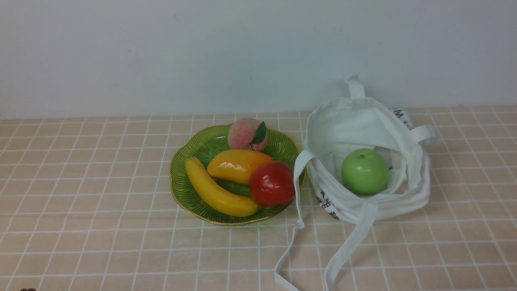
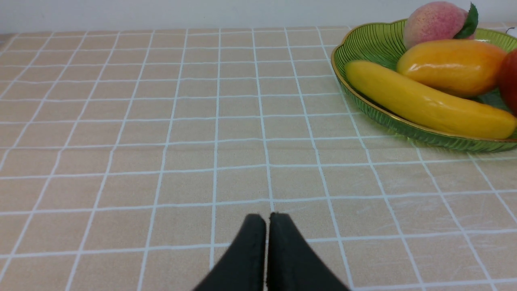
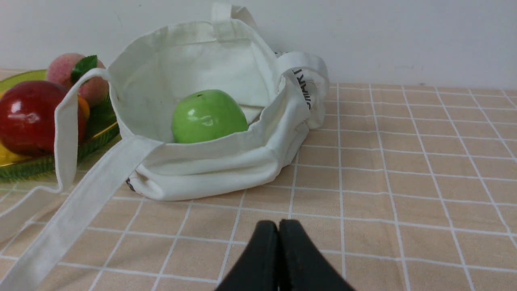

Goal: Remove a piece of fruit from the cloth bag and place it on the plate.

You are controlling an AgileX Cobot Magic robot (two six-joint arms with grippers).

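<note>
The glossy red apple (image 1: 272,184) lies on the green ribbed plate (image 1: 181,190), at its right side near the bag; it also shows in the right wrist view as the red apple (image 3: 28,115). The white cloth bag (image 1: 355,121) sits open to the right of the plate, its straps trailing toward the front. My left gripper (image 2: 266,216) is shut and empty, low over bare tablecloth well short of the plate (image 2: 363,44). My right gripper (image 3: 278,223) is shut and empty, in front of the cloth bag (image 3: 218,161). Neither arm shows in the front view.
A green apple (image 1: 364,171) rests inside the bag. On the plate also lie a banana (image 1: 214,192), an orange-yellow mango (image 1: 236,165) and a pink peach with a leaf (image 1: 244,133). A white wall closes the back of the checked tablecloth.
</note>
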